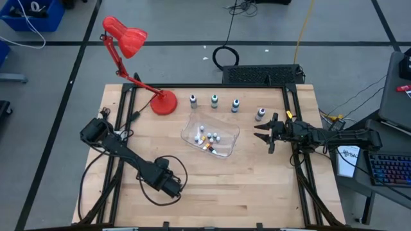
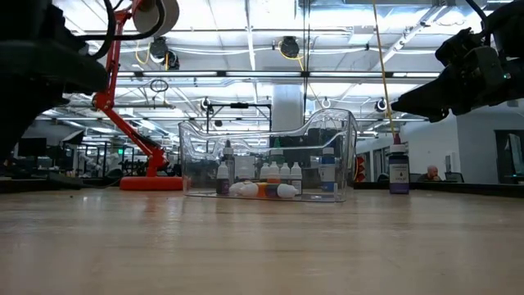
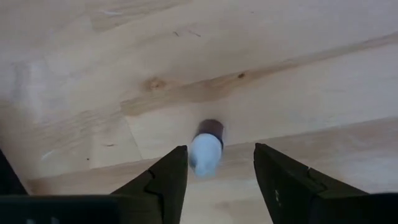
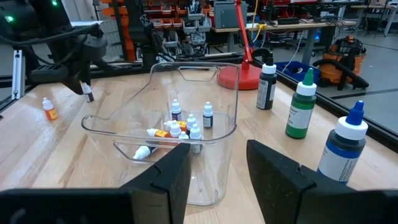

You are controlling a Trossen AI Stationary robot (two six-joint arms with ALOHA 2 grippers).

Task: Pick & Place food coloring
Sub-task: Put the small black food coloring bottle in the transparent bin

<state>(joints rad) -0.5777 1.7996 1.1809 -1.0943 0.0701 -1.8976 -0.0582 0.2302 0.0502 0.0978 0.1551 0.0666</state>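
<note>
Four food coloring bottles stand upright in a row along the table's far side: dark (image 1: 192, 100) (image 4: 267, 81), green (image 1: 214, 101) (image 4: 301, 106), blue (image 1: 236, 105) (image 4: 345, 146) and purple (image 1: 260, 114) (image 2: 399, 172). My right gripper (image 1: 260, 133) (image 4: 217, 155) is open and hovers just near of the purple bottle, pointing toward the table's left. My left gripper (image 1: 174, 187) (image 3: 217, 155) is open near the table's near-left part and points down. Between its fingers is a tiny vial (image 3: 207, 148) with a white cap and a dark body. My left gripper comes at the tiny vial from above, pointing down, with a finger on either side. One finger (image 3: 177, 165) lies close against the white cap (image 3: 202, 155) and the other stands apart. I cannot tell whether it touches.
A clear plastic container (image 1: 192, 122) (image 4: 230, 93) sits mid-table with several tiny vials inside. A red desk lamp (image 1: 164, 102) stands at the far left. A tiny orange vial (image 4: 48, 109) stands on the table near the left arm. Cables loop around the left arm (image 1: 154, 192).
</note>
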